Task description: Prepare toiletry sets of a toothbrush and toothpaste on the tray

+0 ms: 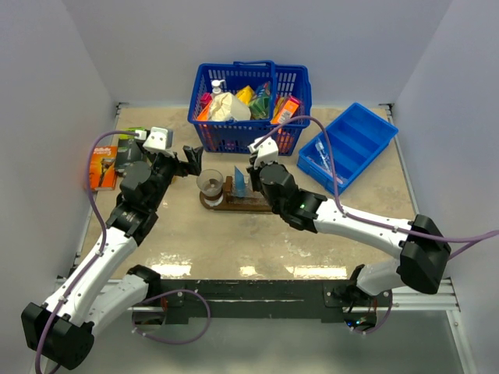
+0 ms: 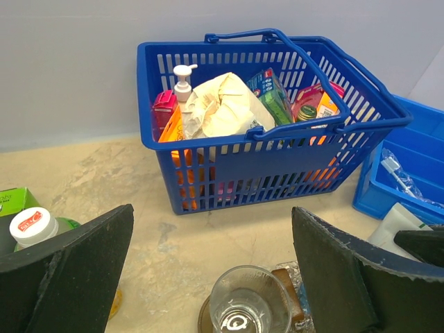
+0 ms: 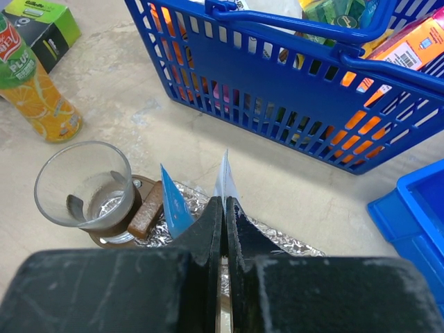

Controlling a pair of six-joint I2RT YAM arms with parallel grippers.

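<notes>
from the right wrist we see what the top view hides: the right gripper [image 3: 223,205] clamped on a pale tube [image 3: 224,173] over the wooden tray [image 1: 226,206], just before the blue basket [image 3: 277,76], beside a blue tube [image 3: 175,208] and glass cup [image 3: 83,184]. the left gripper [image 2: 211,211] gapes open before the basket. mottled beige table [image 1: 234,241], grey walls [image 1: 257,31].

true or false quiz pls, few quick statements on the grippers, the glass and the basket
1. The left gripper is open, near the glass cup. True.
2. The right gripper is open and empty. False: it is shut on the pale tube.
3. The glass cup stands on the tray. True.
4. The blue basket is empty. False: it is full, with a pump bottle showing in it.
</notes>
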